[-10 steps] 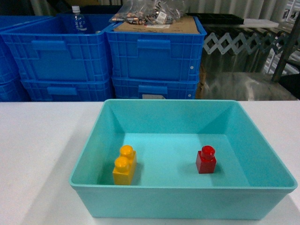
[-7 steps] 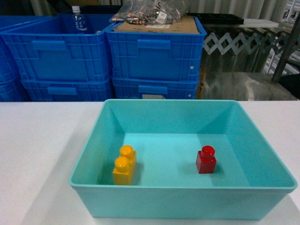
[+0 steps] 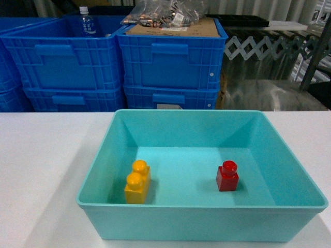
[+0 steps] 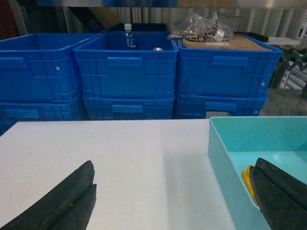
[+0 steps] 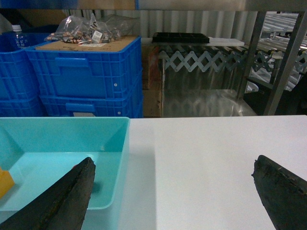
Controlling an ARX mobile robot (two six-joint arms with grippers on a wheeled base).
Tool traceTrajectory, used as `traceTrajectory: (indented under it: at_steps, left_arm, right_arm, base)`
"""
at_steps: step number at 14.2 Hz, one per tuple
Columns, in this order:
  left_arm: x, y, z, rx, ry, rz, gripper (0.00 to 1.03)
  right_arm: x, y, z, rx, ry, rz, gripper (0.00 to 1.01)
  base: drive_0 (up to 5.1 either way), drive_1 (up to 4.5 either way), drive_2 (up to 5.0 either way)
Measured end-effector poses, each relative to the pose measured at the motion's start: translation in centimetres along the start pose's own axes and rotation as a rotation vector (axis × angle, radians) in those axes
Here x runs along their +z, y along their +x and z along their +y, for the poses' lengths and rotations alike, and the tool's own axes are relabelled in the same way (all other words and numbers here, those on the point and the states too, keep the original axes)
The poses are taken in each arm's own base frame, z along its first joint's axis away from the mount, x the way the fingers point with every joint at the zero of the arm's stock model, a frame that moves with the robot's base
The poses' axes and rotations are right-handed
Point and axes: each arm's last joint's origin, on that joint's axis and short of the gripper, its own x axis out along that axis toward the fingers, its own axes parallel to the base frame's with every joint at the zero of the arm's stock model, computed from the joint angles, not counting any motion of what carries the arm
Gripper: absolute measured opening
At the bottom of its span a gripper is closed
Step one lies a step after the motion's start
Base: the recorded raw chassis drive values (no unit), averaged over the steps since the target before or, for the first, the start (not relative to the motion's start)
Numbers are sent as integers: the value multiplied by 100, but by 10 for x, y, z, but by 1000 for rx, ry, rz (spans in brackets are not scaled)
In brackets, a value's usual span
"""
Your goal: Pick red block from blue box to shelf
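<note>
The red block [image 3: 227, 176] stands upright on the floor of the blue box [image 3: 201, 223], right of a yellow two-stud brick [image 3: 137, 182], on the white bench [image 3: 41, 170]. Both grippers, left [image 4: 172, 191] and right [image 5: 177, 191], have fingers spread wide, holding nothing.

Red block [image 3: 227, 175] open above; yellow brick [image 3: 137, 182] well apart.

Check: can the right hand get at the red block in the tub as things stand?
Probably yes. The red block stands alone on the right of the open tub, apart from the yellow brick; the right hand is open, well back from it.
</note>
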Motion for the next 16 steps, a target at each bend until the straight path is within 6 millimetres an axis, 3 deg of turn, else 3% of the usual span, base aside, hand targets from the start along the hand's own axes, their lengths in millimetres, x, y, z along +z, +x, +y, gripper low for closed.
traceTrajectory:
  at_steps: [16]
  left_arm:
    - [0,0,0,0,0,0,98]
  right_arm:
    - [0,0,0,0,0,0,98]
  base:
    - [0,0,0]
